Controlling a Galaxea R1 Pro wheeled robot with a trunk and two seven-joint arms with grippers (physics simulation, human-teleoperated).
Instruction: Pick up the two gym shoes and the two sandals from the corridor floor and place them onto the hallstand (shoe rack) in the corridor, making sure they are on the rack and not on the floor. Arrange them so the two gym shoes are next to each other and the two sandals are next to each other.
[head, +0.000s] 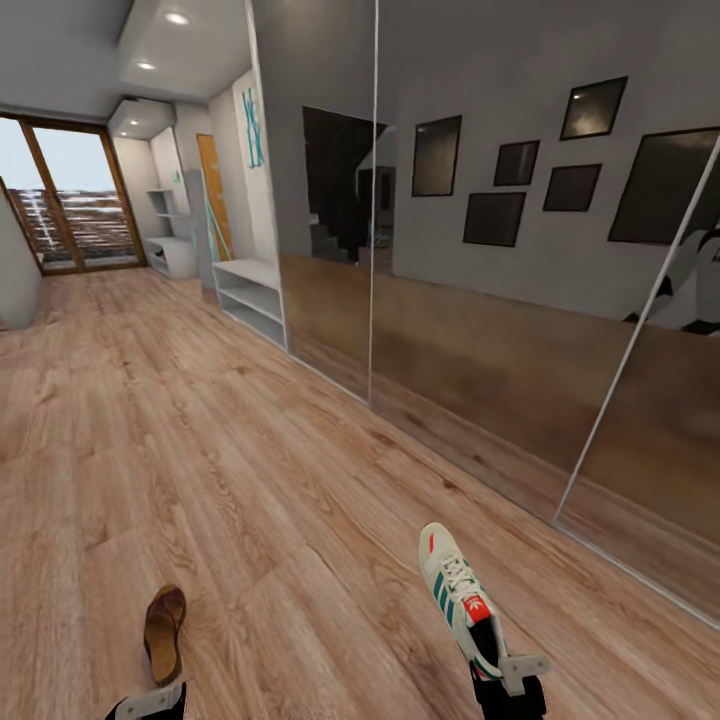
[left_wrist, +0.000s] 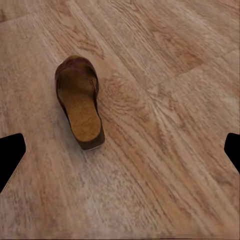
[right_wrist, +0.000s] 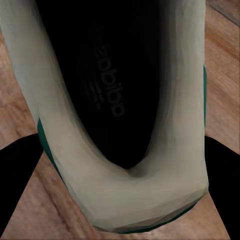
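Observation:
My right gripper (head: 510, 680) is shut on the heel of a gym shoe (head: 458, 592), white with teal stripes and a red tongue, toe pointing away from me. In the right wrist view the shoe's heel and dark opening (right_wrist: 120, 100) sit between the fingers (right_wrist: 20, 180). A brown sandal (head: 165, 632) lies on the corridor floor (head: 250, 480) just ahead of my left gripper (head: 150, 703). In the left wrist view that sandal (left_wrist: 80, 102) lies beyond the open left gripper (left_wrist: 125, 145), apart from both fingers. The hallstand (head: 172, 255), with teal hooks above it, stands just past the mirrored doors.
Mirrored wardrobe doors (head: 480, 300) run along the right side. The low white hallstand, with open shelves, stands against that wall. A glass door (head: 70, 200) closes the corridor's far end. A grey wall edge (head: 15, 270) shows at far left.

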